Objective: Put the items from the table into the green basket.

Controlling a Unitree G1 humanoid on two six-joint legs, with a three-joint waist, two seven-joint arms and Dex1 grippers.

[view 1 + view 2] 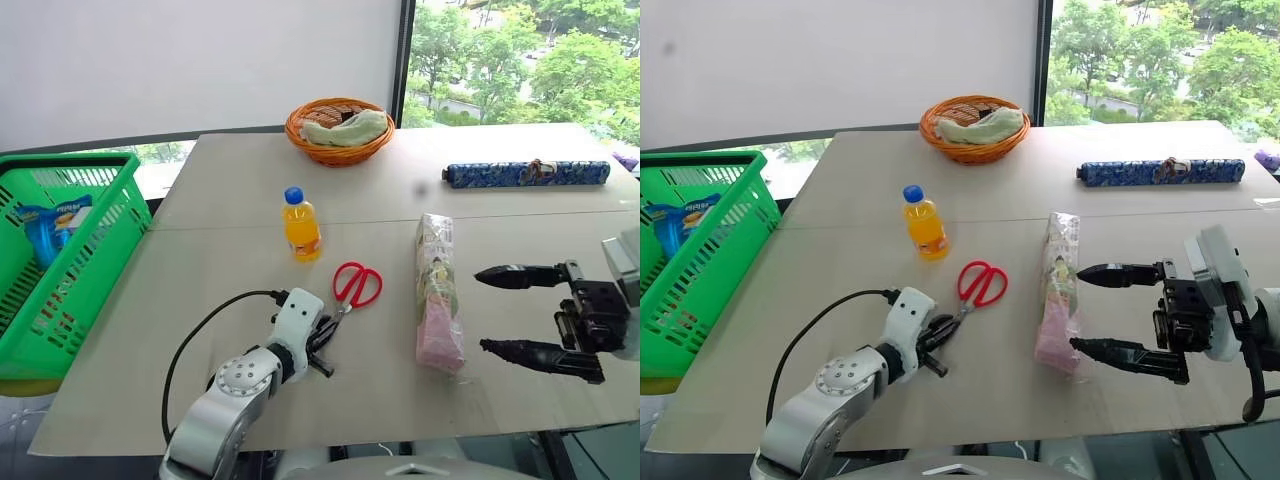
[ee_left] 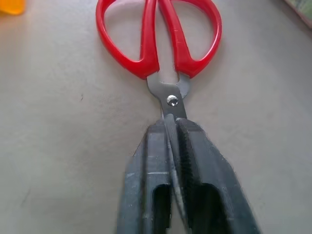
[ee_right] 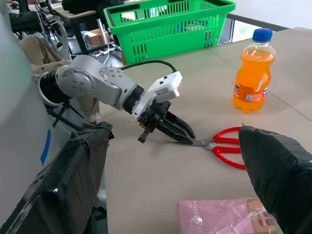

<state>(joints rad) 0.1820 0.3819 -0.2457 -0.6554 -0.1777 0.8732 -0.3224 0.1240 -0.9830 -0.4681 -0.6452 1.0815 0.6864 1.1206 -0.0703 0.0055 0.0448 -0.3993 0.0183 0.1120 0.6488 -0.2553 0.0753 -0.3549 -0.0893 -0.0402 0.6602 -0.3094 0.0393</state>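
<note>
Lying flat — red-handled scissors (image 1: 355, 286), blades pinched by left gripper (image 1: 325, 335).

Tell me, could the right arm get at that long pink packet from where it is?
Probably yes. The right gripper hangs just beside the pink packet with its jaws wide open, and nothing lies between them on the table.

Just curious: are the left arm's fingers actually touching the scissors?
Touching. In the left wrist view both fingers press against the blades of the scissors.
</note>
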